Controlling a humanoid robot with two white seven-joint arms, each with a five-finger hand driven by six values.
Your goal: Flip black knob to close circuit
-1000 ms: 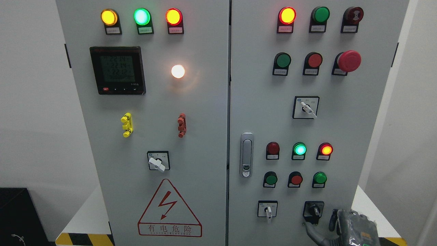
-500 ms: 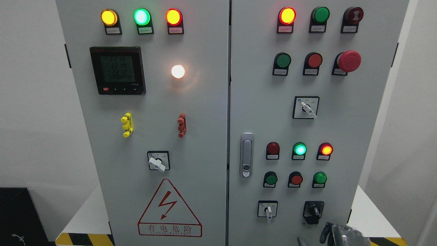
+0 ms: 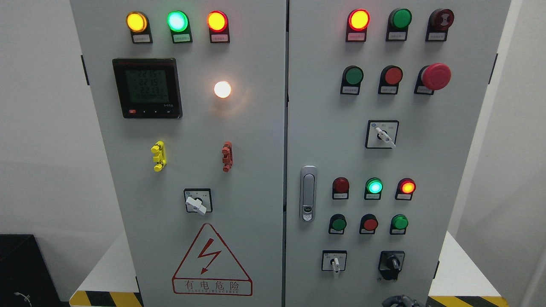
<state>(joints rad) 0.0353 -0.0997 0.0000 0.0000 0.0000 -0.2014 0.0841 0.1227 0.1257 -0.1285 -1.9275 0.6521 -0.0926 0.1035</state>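
Down at the bottom edge, right of the middle, only a dark sliver of a robot hand (image 3: pixel 399 301); too little in view to tell whether spread or curled, or from which side its arm comes. Just above it, clear of it and untouched, the black knob (image 3: pixel 391 263) on its black square plate, low on the right door of the grey cabinet (image 3: pixel 426 170). Left of the knob, a small white-handled selector (image 3: pixel 335 261) pointing down. Above these, a row of three push buttons, green (image 3: pixel 338 223), red (image 3: pixel 370 223), green (image 3: pixel 399 222), and over them three lamps: dark red (image 3: pixel 341 185), lit green (image 3: pixel 374 186), lit red (image 3: pixel 407 187). Further left, by the door seam, a silver latch handle (image 3: pixel 308 193). Higher up, another white selector (image 3: pixel 382 134), then a red mushroom stop button (image 3: pixel 435 76) at the right of its row. Across the seam on the left door, a digital meter (image 3: pixel 147 88) with glowing figures, a lit white lamp (image 3: pixel 222 89), a yellow clip (image 3: pixel 158 155), a red clip (image 3: pixel 227 156), a white-handled switch (image 3: pixel 197 201) and a red triangular warning sign (image 3: pixel 211 262). Yellow-and-black hazard tape (image 3: pixel 104 298) along the base.
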